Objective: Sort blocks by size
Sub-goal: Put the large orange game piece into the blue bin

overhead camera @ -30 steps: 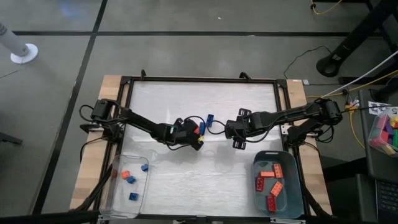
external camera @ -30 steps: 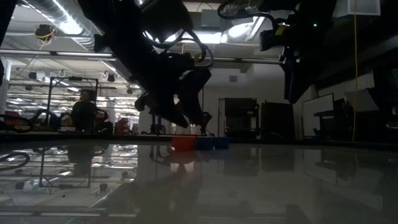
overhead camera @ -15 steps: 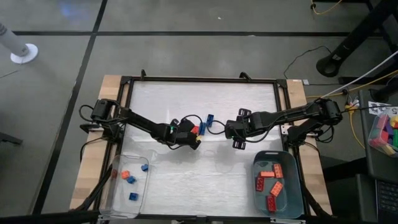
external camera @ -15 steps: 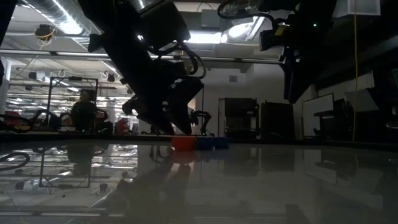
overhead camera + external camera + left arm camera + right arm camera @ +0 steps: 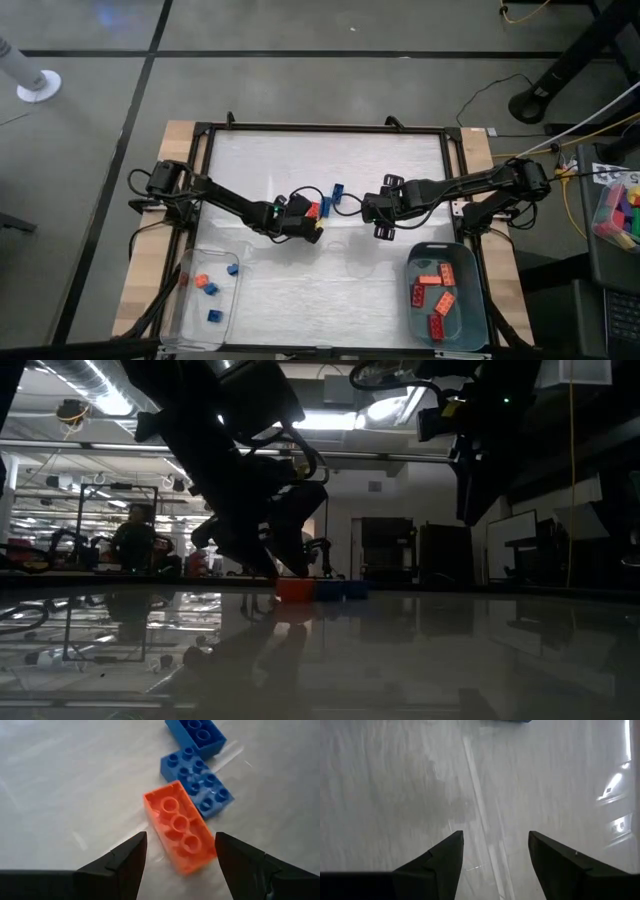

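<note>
The left gripper (image 5: 177, 865) is seen poised low over the table with its two dark fingers spread wide and nothing between the pads yet. Just ahead of the gap, and partly inside it, a long orange studded plastic brick (image 5: 180, 832) is lying flat, upside down, three hollow tubes showing in its open underside, angled across the line of the fingers. Touching its far end is a blue studded plastic rectangle (image 5: 197, 787), and a second blue studded brick (image 5: 196, 735) is found just beyond that one.

The orange brick is judged to be light, rigid and glossy (a hard shell that will not give, so it may skid or twist if pinched off-centre). The best hold is reckoned to be across its two long smooth sides, near the middle, clear of the blue neighbour. Because it sits skewed to the fingers, a wrist turn is probably called for before the close.

The right gripper (image 5: 495, 865) is held parted over bare white tabletop (image 5: 420, 780), empty. From above, a clear plastic bin (image 5: 190, 320) with short bricks is seen behind the left gripper, a grey plastic bin (image 5: 475, 320) of longer ones beside the right.
</note>
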